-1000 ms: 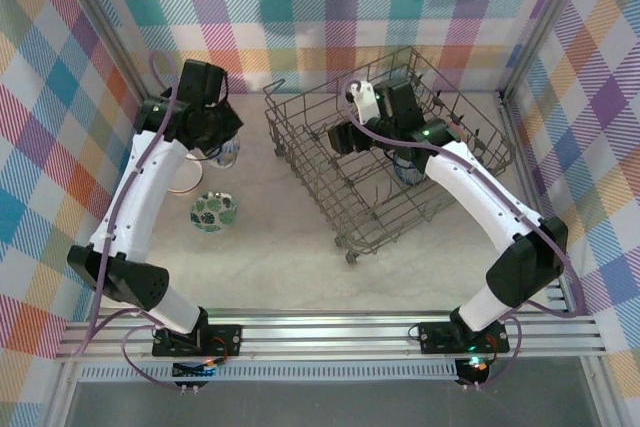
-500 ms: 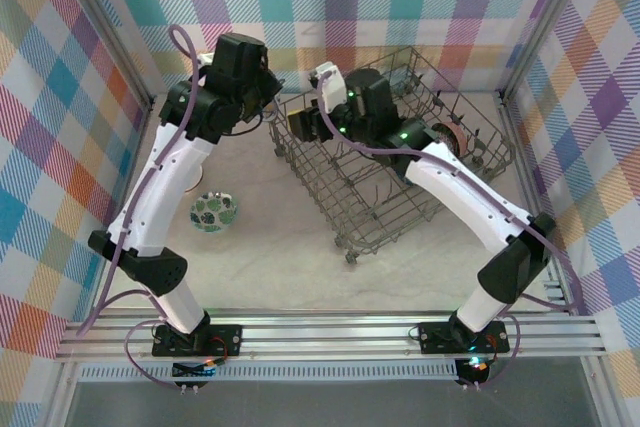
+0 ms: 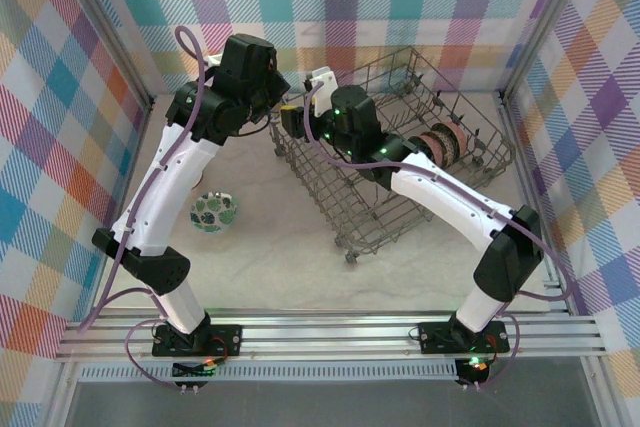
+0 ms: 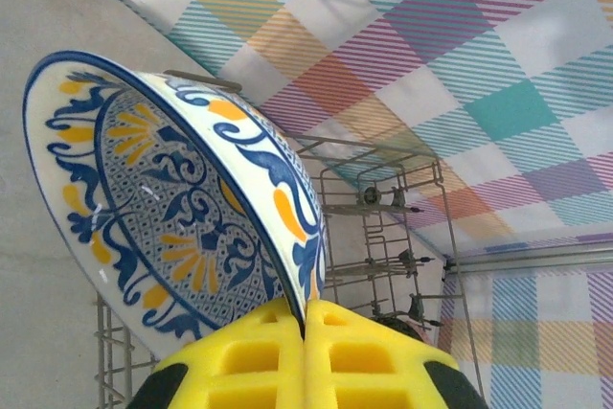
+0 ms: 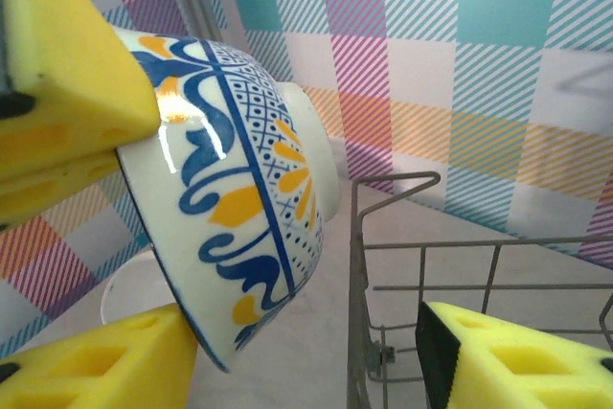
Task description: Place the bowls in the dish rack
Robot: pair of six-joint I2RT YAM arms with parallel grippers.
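Handover, as I read it: the left gripper is pinched tight on the rim of the blue-and-orange bowl, holding it tilted on edge in the air just beside the far-left corner of the dish rack. The right gripper has its jaws spread with the bowl's lower wall between them. 1 finger is at the bowl, touching or just shy, I cannot tell which. The other stands clear, with only air between it and the bowl, so there's no grip there yet. Loaded bowls stand on edge at the rack's right side, and 1 green bowl waits on the table. Next, I'd judge: right needs a firm pinch on the wall before left lets go, then lower between tines clear of the rack's corner wire.
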